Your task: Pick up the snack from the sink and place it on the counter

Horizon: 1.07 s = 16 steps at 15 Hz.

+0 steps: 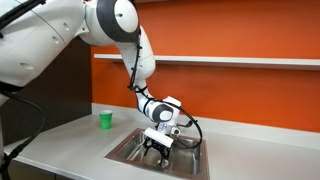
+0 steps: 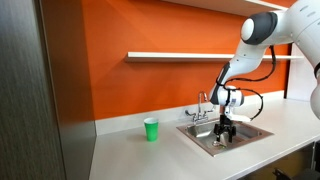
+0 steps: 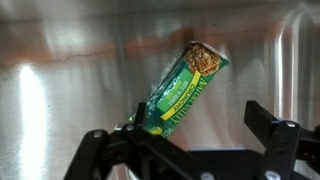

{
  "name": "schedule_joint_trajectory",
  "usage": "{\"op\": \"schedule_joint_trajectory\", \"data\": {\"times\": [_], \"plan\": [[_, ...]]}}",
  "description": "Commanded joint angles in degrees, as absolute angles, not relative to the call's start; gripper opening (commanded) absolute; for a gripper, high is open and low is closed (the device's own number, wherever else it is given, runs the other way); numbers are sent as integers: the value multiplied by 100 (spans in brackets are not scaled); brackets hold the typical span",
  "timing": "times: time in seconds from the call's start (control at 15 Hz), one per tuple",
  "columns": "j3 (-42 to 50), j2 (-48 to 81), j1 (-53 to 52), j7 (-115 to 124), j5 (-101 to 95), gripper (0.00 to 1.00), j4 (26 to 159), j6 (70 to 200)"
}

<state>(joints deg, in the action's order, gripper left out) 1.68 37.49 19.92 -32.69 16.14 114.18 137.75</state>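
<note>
Gripper low inside the sink, fingers spread wide, clamped on nothing. Snack flat on the steel floor, lying aslant, its lower end cut off behind one finger, perhaps touching it. Too small to make out in both exterior views. Basin walls close around; open counter stretching toward the green cup.

Brushed stainless-steel sink, smooth, with soft streaky reflections. On it lies the snack in a glossy, slightly crinkled green film wrapper. The counter is smooth matt grey; at ten o'clock from the basin stands a shiny green plastic-looking cup.
</note>
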Motion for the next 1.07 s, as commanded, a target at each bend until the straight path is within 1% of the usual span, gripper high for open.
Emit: {"op": "schedule_joint_trajectory", "data": {"times": [0.0,1.0], "plan": [[28,3740,2139,-3163,1596,100,11369,13739],[45,3775,2142,-3202,1515,100,11424,13782]]}}
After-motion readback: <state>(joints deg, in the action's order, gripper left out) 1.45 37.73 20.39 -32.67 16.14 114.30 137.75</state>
